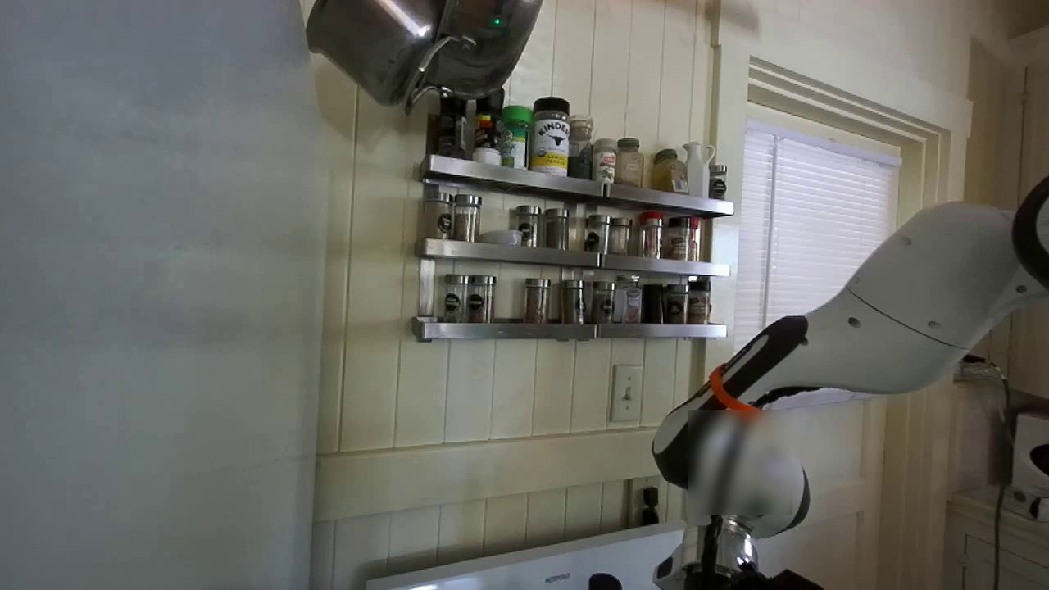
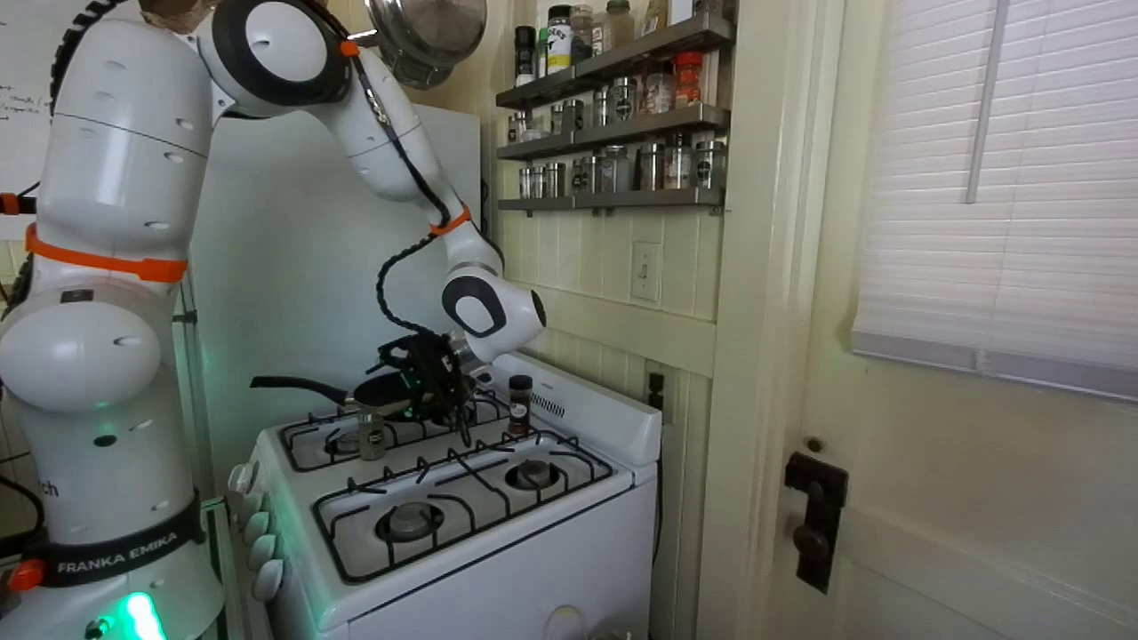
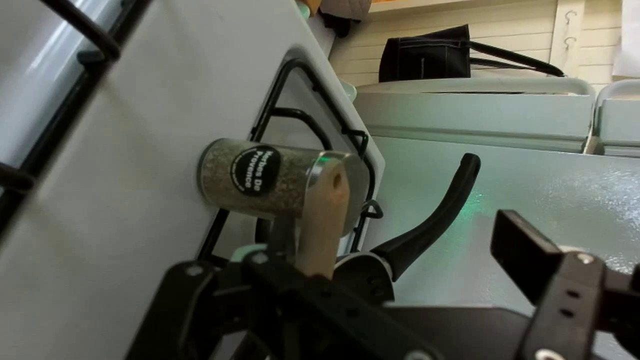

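My gripper (image 3: 402,240) is open in the wrist view, its two fingers wide apart with nothing held between them. It also shows in an exterior view (image 2: 436,387), low over the back of the stove. A wooden handle (image 3: 325,220) with a hole in its end lies close beside the left finger, which hides its lower part; whether they touch I cannot tell. Behind it a glass jar labelled Herbes De Provence (image 3: 255,172) stands on the stove top; it also shows in an exterior view (image 2: 372,440). A black-handled pan (image 3: 430,215) is beyond the fingers, its bowl mostly hidden.
The white stove (image 2: 569,511) has black grates (image 2: 462,516). A dark-lidded spice jar (image 2: 520,404) stands at its back. Shelves of spice jars (image 1: 508,330) hang on the wall. Metal pots (image 1: 377,49) hang above. A refrigerator (image 1: 156,295) stands alongside.
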### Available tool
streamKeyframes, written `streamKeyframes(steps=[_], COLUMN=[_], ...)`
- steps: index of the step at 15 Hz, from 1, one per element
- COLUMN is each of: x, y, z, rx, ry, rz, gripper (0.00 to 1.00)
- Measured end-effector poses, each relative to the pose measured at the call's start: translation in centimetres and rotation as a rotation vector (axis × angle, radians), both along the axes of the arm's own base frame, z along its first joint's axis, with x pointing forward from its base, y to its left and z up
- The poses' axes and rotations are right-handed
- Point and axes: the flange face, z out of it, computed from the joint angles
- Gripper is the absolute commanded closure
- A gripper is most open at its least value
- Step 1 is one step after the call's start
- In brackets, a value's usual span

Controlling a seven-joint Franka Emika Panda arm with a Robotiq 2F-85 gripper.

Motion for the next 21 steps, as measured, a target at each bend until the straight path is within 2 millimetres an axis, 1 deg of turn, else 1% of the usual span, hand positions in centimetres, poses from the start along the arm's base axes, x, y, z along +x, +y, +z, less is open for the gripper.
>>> streamKeyframes(steps=[3, 4, 6, 7, 8, 9, 10, 11, 13, 16, 19, 20, 21], x=[-0.2, -0.3, -0.4, -0.4, -0.5, -0.5, -0.5, -0.5, -0.4, -0.4, -0.2, -0.1, 0.0], y=[-0.1, -0.1, -0.1, -0.1, 0.0, 0.0, 0.0, 0.0, 0.0, -0.1, -0.2, -0.2, -0.3], z=[-0.8, -1.0, -1.2, -1.3, -1.4, -1.5, -1.6, -1.6, -1.6, -1.7, -1.7, -1.8, -1.9], rx=[-0.025, -0.033, -0.045, -0.049, -0.051, -0.052, -0.054, -0.056, -0.06, -0.063, -0.07, -0.076, -0.083], ry=[0.039, 0.05, 0.065, 0.071, 0.075, 0.078, 0.08, 0.081, 0.079, 0.078, 0.068, 0.058, 0.047], rz=[-0.013, -0.017, -0.022, -0.024, -0.025, -0.026, -0.027, -0.028, -0.031, -0.034, -0.041, -0.046, -0.052], gripper=[0.0, 0.04, 0.16, 0.18, 0.27, 0.32, 0.35, 0.33, 0.34, 0.37, 0.49, 0.5, 0.58])
